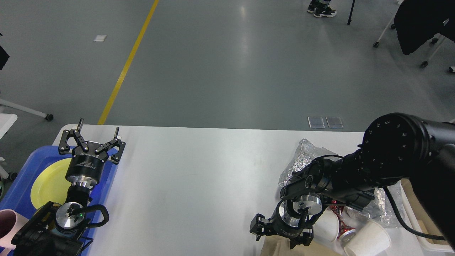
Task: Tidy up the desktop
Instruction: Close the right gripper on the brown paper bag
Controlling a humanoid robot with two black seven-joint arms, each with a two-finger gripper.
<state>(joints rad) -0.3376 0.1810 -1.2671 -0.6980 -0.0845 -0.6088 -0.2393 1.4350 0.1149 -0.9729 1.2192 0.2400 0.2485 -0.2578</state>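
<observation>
The white desktop (199,177) spans the view. My left gripper (98,127) is open and empty, hovering over the far right corner of a blue tray (21,185) at the desktop's left end. My right gripper (280,243) points down at the front right with its jaws spread. It is just above a brown paper sheet (272,249), and its fingertips are just inside the view's edge. Beside it lie crumpled foil (302,160), two white paper cups (328,225) (369,240) and a red can (344,229).
A yellow plate (48,185) lies in the blue tray, and a pink cup (9,227) stands at the tray's near left. A cream bin (423,220) sits at the far right, partly behind my right arm. Grey floor lies beyond the far edge.
</observation>
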